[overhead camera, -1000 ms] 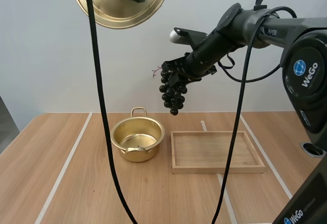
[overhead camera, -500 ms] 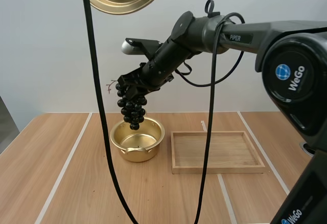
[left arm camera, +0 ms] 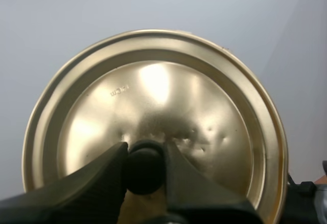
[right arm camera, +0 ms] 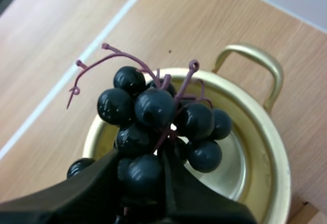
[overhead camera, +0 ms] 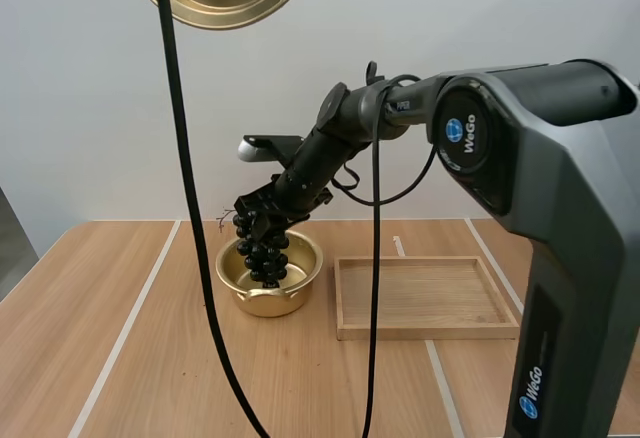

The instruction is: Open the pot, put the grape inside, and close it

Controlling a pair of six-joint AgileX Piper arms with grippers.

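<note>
Grapes (overhead camera: 265, 253) hang vertical, tip inside pot (overhead camera: 292, 298).

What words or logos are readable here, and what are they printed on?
"WeGo", beside a blue round logo on the right arm.
"WeGo", again, lower down on the same arm.
Small white label farther along that arm: too small to read.
Stamped mark on the gold lid: too faint to read.
</note>
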